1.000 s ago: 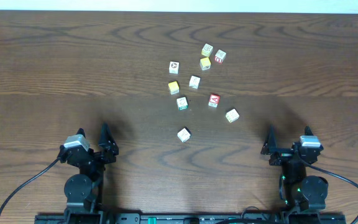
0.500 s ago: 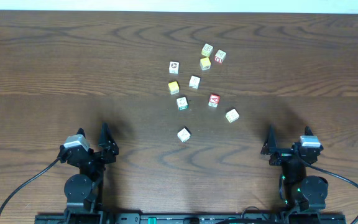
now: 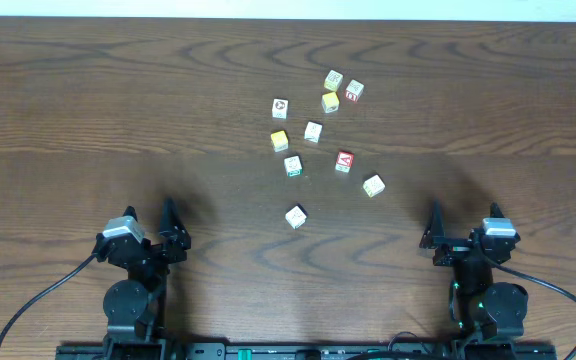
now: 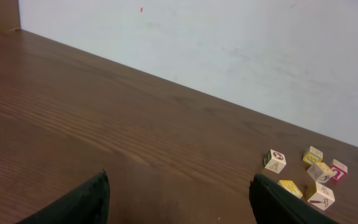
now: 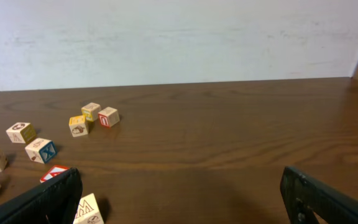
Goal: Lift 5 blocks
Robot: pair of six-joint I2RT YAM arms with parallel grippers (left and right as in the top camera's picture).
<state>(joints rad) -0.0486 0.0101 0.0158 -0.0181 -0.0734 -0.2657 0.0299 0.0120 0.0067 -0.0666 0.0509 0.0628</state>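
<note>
The left gripper (image 4: 179, 208) is released, its two dark fingers (image 4: 89, 200) spread wide at the bottom corners of the left wrist view, with only bare wood between them. The right gripper (image 5: 179, 202) is spread even wider and grasps nothing. From overhead both grippers sit low at the near edge of the table (image 3: 68, 100), well apart from each other, fingers pointing toward the far side. The blocks (image 3: 313, 131) lie scattered on the wood between the two arms and farther out, all resting on the table and touched by neither gripper. The nearest block (image 3: 295, 216) is a white one lying alone. Beyond it are the green-trimmed block (image 3: 293, 166) and, to its right, the red-faced block (image 3: 344, 161), with a cream one just beside that. More white and cream picture cubes lie toward the far side. Two plain yellow cubes (image 3: 279, 141) sit among them, one beside the far pair. In the right wrist view the blocks fill the left part of the frame. In the left wrist view they show at the lower right, before a pale wall (image 4: 229, 50).
</note>
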